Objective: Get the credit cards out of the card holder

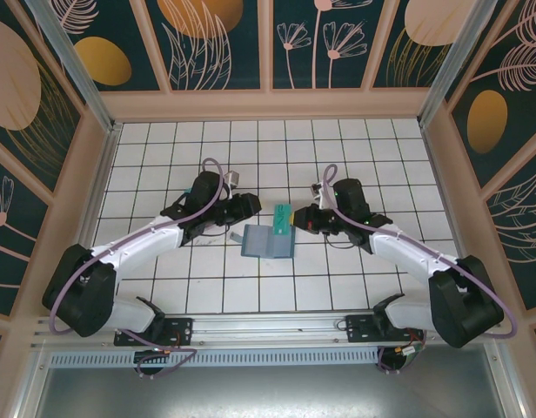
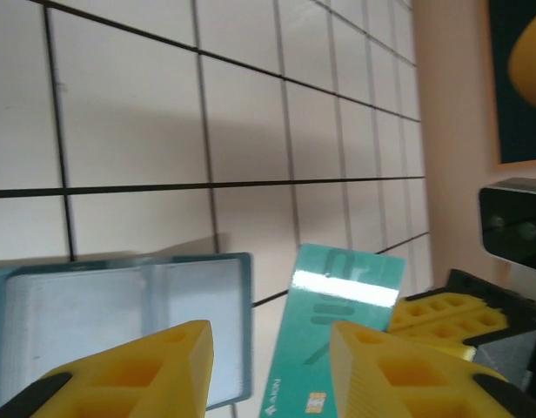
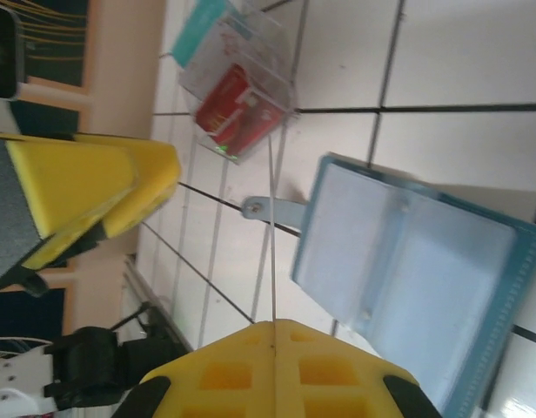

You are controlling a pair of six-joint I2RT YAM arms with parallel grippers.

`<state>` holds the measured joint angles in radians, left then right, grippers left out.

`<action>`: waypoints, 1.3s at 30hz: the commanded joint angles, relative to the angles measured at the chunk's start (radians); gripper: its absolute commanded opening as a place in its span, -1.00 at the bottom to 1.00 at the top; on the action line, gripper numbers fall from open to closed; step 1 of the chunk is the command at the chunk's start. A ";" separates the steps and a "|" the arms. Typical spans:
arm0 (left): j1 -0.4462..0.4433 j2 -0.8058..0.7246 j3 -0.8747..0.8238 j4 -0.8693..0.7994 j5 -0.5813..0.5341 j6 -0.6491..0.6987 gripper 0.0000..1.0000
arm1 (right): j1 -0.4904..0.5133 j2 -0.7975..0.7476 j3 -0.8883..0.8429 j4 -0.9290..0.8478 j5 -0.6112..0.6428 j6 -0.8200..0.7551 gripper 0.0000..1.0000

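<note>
Here the left claw (image 2: pixel 268 344) stands with its yellow fingers (image 2: pixel 137 366) apart and nothing pinched. A teal card (image 2: pixel 338 340) shows in the gap between them, and the right claw (image 3: pixel 272 331) is clamped on that card's far end, holding it tilted above the white tiled table (image 2: pixel 129 113). Just beside the card, the card holder (image 2: pixel 120 322) lies spread open and flat on the tiles, pale blue-grey inside up, and farther off a clear sleeve (image 3: pixel 268 52) with a red card (image 3: pixel 229 109) in it rests on the tiles.
</note>
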<state>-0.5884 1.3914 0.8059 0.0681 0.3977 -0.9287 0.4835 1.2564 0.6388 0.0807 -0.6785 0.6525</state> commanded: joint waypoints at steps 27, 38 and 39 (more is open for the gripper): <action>0.030 -0.025 -0.098 0.387 0.250 -0.188 -0.51 | -0.051 0.007 -0.082 0.483 -0.225 0.235 -1.00; 0.029 -0.020 -0.105 0.448 0.289 -0.208 -0.69 | -0.051 0.026 -0.088 0.505 -0.231 0.243 -1.00; 0.030 -0.023 -0.106 0.455 0.292 -0.208 -0.83 | -0.049 0.027 -0.088 0.502 -0.231 0.242 -1.00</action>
<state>-0.5613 1.3884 0.7113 0.4557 0.6521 -1.1347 0.4381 1.2720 0.5610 0.5354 -0.8845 0.8883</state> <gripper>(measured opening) 0.126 0.050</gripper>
